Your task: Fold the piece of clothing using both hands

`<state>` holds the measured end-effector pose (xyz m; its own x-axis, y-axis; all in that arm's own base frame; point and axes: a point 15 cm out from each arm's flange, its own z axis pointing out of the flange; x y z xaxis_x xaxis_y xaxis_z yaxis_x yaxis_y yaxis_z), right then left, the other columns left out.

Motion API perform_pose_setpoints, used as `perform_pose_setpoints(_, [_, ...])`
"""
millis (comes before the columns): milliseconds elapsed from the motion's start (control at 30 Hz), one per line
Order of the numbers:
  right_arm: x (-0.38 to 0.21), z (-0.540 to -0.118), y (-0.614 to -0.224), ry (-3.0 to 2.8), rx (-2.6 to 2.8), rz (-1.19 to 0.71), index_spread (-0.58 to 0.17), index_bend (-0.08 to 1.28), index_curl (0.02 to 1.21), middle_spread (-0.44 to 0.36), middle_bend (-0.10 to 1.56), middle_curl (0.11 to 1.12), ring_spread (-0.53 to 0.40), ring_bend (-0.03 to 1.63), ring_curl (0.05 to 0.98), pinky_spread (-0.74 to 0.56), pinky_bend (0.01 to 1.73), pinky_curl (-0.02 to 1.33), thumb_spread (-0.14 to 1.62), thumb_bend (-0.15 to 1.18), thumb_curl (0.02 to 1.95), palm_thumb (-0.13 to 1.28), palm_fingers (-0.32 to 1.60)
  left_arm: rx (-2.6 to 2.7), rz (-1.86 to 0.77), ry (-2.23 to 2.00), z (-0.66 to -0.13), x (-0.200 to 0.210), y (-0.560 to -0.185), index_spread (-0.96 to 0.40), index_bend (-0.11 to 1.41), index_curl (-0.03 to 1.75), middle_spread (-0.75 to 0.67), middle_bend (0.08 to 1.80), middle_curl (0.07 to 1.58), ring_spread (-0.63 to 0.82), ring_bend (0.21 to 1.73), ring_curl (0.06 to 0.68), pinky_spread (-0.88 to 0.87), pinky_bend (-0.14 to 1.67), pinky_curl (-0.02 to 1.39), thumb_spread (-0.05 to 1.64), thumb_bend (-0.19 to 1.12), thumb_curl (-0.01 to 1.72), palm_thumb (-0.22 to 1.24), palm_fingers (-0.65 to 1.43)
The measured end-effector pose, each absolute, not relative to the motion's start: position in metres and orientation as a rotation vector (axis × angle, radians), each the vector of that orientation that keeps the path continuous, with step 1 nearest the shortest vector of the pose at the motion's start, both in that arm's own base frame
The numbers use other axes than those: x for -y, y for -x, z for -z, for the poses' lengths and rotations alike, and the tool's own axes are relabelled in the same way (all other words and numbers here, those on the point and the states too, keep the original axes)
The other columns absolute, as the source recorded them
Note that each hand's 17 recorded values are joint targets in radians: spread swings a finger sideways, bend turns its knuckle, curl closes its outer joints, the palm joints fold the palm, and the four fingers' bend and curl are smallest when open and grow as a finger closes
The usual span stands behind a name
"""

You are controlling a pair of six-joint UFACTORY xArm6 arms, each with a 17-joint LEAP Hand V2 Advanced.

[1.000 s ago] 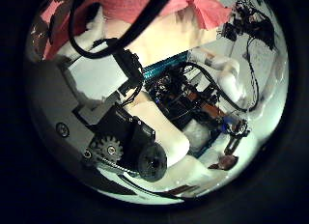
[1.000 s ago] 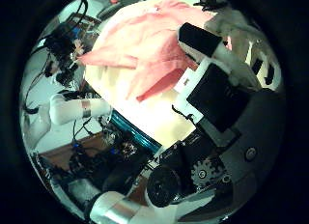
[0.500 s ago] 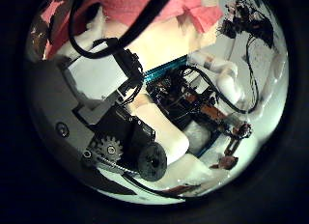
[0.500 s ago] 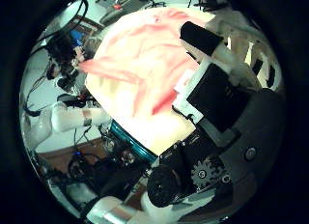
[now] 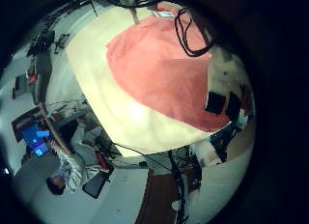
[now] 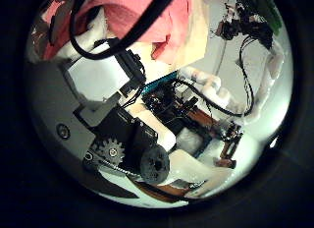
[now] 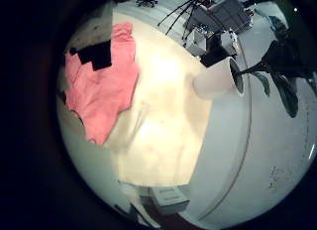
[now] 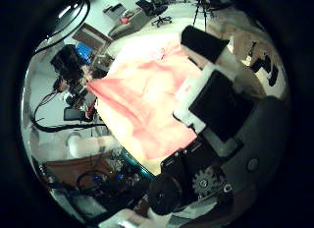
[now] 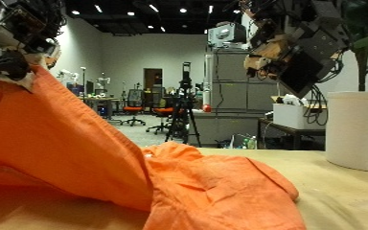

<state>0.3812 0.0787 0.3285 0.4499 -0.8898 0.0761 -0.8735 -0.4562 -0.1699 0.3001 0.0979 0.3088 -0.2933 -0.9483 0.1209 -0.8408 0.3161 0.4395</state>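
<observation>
An orange piece of clothing (image 9: 95,153) lies partly on the pale table (image 9: 344,196). One edge of it is lifted high up to my left hand (image 9: 11,38), whose fingers are curled on the cloth. From there it hangs in a steep sheet down to a crumpled heap (image 9: 222,187) on the tabletop. My right hand (image 9: 292,43) hovers high above the table with relaxed fingers and no cloth in it. In the right thumb side palm view the clothing (image 8: 147,100) spreads out below that hand's fingers (image 8: 221,100). The left little finger side palm view shows the cloth (image 5: 164,65) on the table.
A tall white cylindrical pot (image 9: 356,129) with a plant stands on the table beyond the right hand, also seen as a white pot (image 7: 213,79) near the table's edge. Bare tabletop (image 7: 168,131) lies beside the clothing (image 7: 99,86).
The right palm view has swung round, and the clothing now shows wider under that hand. The left hand keeps its hold on the cloth, its view shifting only a little.
</observation>
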Motion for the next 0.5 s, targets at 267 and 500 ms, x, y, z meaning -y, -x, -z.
perform_pose_setpoints(267, [-0.090,-0.232,-0.319,2.813,-1.423,0.050,-0.377,0.66,0.65,-0.239,1.01,0.56,-0.299,1.09,0.502,-0.48,0.85,0.57,1.05,-0.04,0.49,0.71,0.45,2.222,0.442,-1.596,-0.299,-0.106,-0.304,-0.75,0.41,1.13,-0.63,0.89,1.15,-0.43,1.36,0.552,-0.62,1.21,0.56,0.89,-0.02,0.59,0.76,1.11])
perform_pose_setpoints(500, [-0.106,-0.190,-0.280,2.951,-1.319,-0.076,-0.377,0.63,0.59,-0.226,0.92,0.52,-0.216,0.92,0.417,-0.20,0.65,0.48,1.00,-0.05,0.42,0.60,0.24,2.218,0.440,-1.594,-0.297,-0.105,-0.305,-0.75,0.41,1.14,-0.63,0.89,1.15,-0.43,1.36,0.551,-0.62,1.21,0.56,0.90,-0.02,0.59,0.76,1.11])
